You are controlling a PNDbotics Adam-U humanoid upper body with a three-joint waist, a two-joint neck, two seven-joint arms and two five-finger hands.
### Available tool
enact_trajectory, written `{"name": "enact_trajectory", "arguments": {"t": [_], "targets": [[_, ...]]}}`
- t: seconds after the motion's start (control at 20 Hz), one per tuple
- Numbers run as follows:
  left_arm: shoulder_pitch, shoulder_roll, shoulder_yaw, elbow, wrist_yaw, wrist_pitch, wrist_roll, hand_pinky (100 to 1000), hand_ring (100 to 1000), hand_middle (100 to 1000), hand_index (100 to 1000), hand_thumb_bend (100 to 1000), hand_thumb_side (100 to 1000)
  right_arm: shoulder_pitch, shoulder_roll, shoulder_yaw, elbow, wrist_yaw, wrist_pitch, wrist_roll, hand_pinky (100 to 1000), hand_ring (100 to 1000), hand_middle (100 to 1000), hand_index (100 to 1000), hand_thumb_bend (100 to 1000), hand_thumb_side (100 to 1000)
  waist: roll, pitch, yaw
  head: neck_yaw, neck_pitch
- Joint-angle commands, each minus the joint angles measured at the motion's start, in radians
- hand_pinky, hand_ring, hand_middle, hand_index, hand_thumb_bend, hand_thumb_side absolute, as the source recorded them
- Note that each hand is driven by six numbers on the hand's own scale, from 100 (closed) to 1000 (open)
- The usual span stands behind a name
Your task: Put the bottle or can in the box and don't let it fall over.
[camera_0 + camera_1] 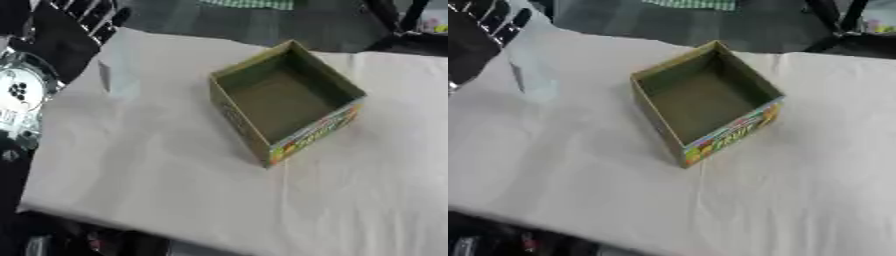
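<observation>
The box (315, 132) sits open-topped and empty to receive what seems a clear bottle (116, 72), upright well left of the box, while the left hand (87, 17), farther left, is too dim to tell its grasp.

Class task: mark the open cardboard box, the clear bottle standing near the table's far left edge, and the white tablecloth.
box (282, 97), left eye view, inner floor.
bottle (534, 75), right eye view, body.
tablecloth (157, 170), left eye view, bare cloth.
</observation>
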Motion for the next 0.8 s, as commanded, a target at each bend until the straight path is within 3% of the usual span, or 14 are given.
{"name": "enact_trajectory", "arguments": {"t": [0.05,0.8], "targets": [[-0.024,0.009,0.0,-0.021,0.006,0.012,-0.003,599,390,235,897,708,703,-0.018,-0.03,-0.003,-0.005,-0.004,-0.002,0.003,794,719,632,836,100,733,-0.001,-0.02,-0.001,-0.003,0.001],[-0.193,-0.09,-0.081,-0.018,0.083,0.093,0.027,599,387,232,900,708,703,-0.04,-0.013,0.015,-0.006,-0.002,-0.004,0.018,793,718,631,836,100,738,0.016,-0.024,-0.039,-0.008,0.002]]}}
